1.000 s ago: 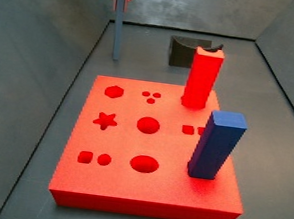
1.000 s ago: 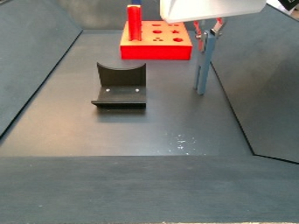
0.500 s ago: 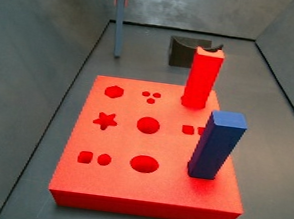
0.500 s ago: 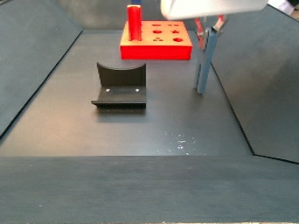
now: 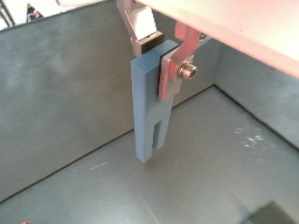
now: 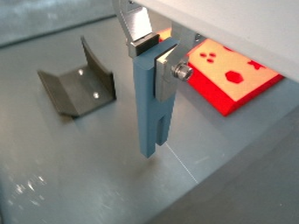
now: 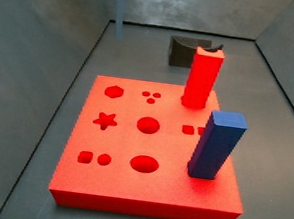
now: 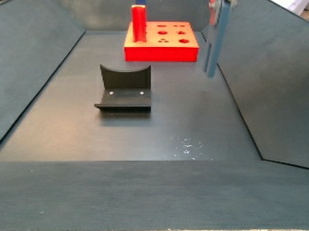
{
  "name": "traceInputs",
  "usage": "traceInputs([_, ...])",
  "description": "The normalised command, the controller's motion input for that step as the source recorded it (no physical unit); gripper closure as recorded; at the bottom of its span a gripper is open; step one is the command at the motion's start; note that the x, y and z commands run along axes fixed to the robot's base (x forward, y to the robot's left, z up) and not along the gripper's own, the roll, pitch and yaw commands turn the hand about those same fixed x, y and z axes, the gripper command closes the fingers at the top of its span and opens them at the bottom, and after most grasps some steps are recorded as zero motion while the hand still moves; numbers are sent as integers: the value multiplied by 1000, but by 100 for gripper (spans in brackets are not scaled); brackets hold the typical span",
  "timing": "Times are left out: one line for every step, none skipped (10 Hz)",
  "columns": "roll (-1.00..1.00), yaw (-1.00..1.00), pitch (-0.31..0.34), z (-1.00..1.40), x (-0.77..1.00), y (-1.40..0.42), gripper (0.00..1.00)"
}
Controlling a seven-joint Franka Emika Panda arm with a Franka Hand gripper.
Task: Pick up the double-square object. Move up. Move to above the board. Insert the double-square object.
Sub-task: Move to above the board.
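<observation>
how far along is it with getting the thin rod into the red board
Pick-up looks done: the gripper is shut on the double-square object, fingers clamping its upper end in both wrist views. The lift is in hand: in a side view the rod hangs clear of the floor, with the gripper mostly above the frame. Left: carrying it over the board and inserting it; the red post and blue post already stand there.

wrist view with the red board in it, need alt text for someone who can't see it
The hand grips a thin grey-blue rod near its top, and the rod hangs upright with its lower end just off the grey floor. A red board with shaped holes lies to one side, the dark fixture to the other.
</observation>
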Motion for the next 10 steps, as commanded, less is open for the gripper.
traceInputs([-1, -204, -11, 1000, 134, 115, 100])
traceInputs([0, -160, 4, 1000, 122, 110, 100])
traceInputs([6, -100, 31, 1000, 104, 102, 100])
traceInputs([11, -71, 46, 1000, 92, 100, 100])
traceInputs([15, -51, 60, 1000, 74, 94, 100])
traceInputs([16, -45, 63, 905, 60, 82, 100])
traceInputs([16, -37, 65, 635, 20, 51, 100])
traceInputs([14, -35, 65, 529, 10, 42, 100])
traceInputs([15, -32, 61, 320, 0, 31, 100])
traceInputs([174, -717, 201, 139, 263, -1000, 100])
